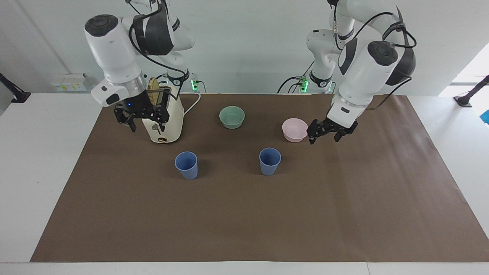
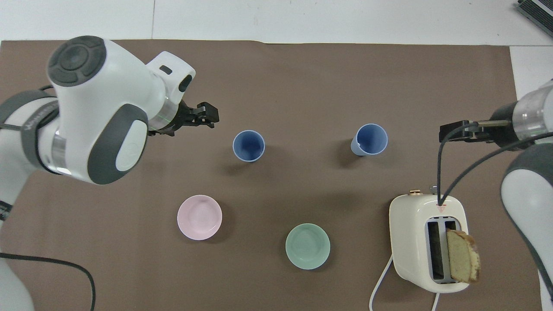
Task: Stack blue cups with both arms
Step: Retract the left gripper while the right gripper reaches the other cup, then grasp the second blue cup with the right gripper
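Observation:
Two blue cups stand upright and apart on the brown mat (image 1: 244, 221). One (image 1: 270, 161) is toward the left arm's end and also shows in the overhead view (image 2: 248, 145). The other (image 1: 186, 165) is toward the right arm's end and shows in the overhead view too (image 2: 369, 139). My left gripper (image 1: 324, 136) is open and empty high in the air, clear of the nearer cup; it shows in the overhead view (image 2: 207, 116). My right gripper (image 1: 147, 119) is open and empty, up beside the toaster; it shows in the overhead view (image 2: 453, 131).
A cream toaster (image 1: 166, 124) with a bread slice (image 2: 462, 261) sticking out stands at the right arm's end, its cord trailing toward the robots. A mint-green bowl (image 1: 232, 116) and a pink bowl (image 1: 294, 129) sit nearer to the robots than the cups.

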Tool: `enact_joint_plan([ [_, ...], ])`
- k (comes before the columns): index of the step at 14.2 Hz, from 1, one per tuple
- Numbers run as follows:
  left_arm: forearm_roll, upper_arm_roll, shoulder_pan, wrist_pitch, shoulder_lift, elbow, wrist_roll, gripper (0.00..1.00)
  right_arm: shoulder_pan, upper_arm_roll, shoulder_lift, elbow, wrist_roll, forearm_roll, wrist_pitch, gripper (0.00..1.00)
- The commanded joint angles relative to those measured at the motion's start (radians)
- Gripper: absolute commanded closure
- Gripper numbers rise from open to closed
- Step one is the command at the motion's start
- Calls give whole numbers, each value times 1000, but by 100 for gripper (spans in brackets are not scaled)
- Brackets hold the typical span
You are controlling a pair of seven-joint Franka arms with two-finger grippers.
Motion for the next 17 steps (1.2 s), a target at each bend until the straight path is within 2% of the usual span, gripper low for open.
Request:
enact_joint_plan([
  [1, 79, -3, 52, -106, -19, 50, 40, 0, 17, 0, 82, 6, -43, 18, 81, 0],
  [3, 79, -1, 105, -176, -28, 90, 133, 0, 35, 0, 110, -17, -59, 20, 130, 0],
  [5, 79, 1, 167, -203, -71, 90, 201, 0, 32, 0, 116, -89, -121, 20, 157, 0],
  [8, 76, 1, 205, -244, -129, 90, 269, 0, 37, 0, 117, -196, -141, 20, 285, 0],
  [14, 74, 4, 211, -273, -171, 81, 323, 0, 35, 0, 160, -207, -136, 22, 354, 0],
  [17, 74, 5, 211, -273, -172, 81, 323, 0, 35, 0, 160, -209, -135, 22, 352, 50],
])
